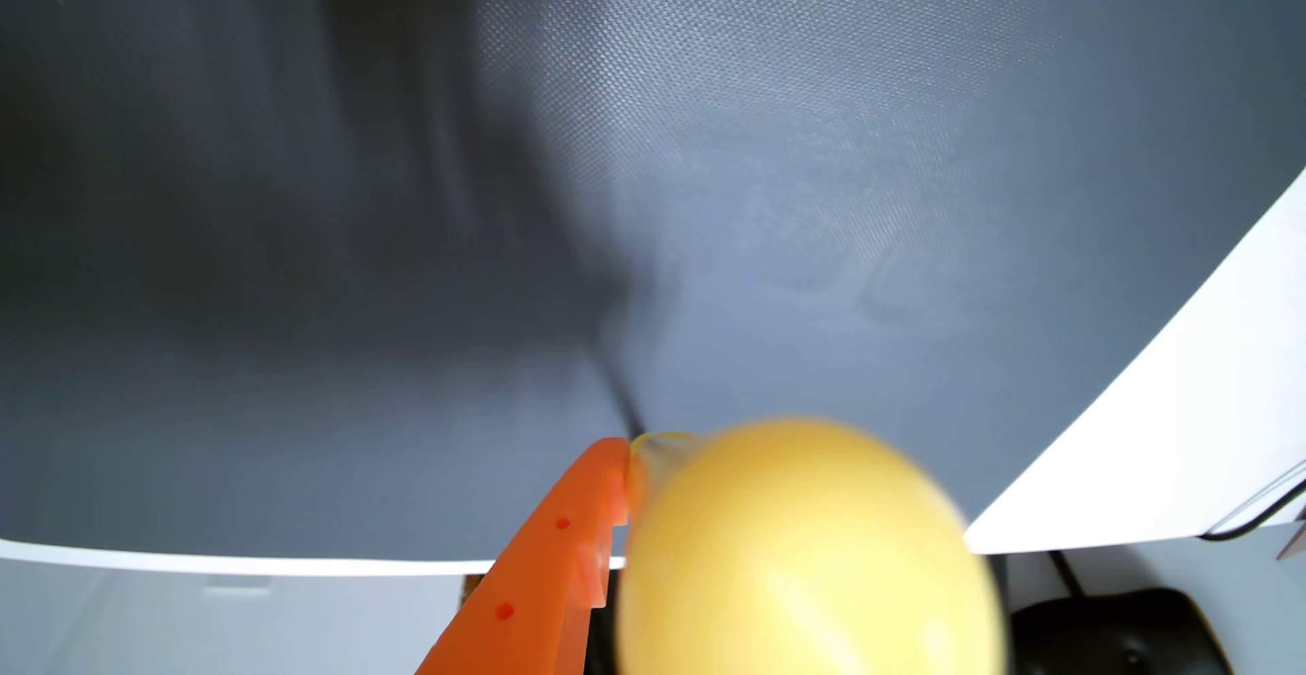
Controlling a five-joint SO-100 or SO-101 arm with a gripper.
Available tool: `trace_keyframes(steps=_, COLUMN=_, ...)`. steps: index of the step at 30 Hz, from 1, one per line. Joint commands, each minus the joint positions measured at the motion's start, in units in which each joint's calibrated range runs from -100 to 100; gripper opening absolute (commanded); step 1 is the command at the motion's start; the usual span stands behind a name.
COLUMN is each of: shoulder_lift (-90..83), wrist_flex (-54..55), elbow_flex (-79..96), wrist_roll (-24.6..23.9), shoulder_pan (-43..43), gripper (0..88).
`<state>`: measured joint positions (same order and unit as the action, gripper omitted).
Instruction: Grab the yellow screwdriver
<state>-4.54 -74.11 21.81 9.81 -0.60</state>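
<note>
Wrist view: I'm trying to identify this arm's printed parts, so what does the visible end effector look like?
One end effector finger shows: a flat, bright orange plastic piece tapering to a rounded tip, with two small round holes in its face and a stepped, notched inner edge. The rest is hidden or out of frame.

Soft, even room light, brighter to the right of the orange gripper (627,477) in the wrist view, where the grey mat (813,152) shows a pale sheen. Left of and beyond the pincer a broad, soft shadow darkens the mat. The yellow screwdriver (806,555) handle right against the finger is badly blurred, too close to focus. The white table (1201,392) nearly blows out; mat edges bow.
</note>
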Motion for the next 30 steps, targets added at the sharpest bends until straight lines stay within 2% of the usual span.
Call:
trace_keyframes(steps=1, shoulder_lift=-2.5, wrist_flex=-2.4, elbow_flex=-4.7, wrist_roll=0.1, shoulder_pan=-0.4, gripper=0.8)
trace_keyframes(steps=17, shoulder_lift=-2.5, wrist_flex=-11.9, elbow_flex=-15.7, wrist_roll=0.2, shoulder_pan=-0.3, gripper=0.8)
trace_keyframes(steps=30, shoulder_lift=-2.5, wrist_flex=-14.6, elbow_flex=-22.3, wrist_roll=0.2, shoulder_pan=-0.2, gripper=0.8)
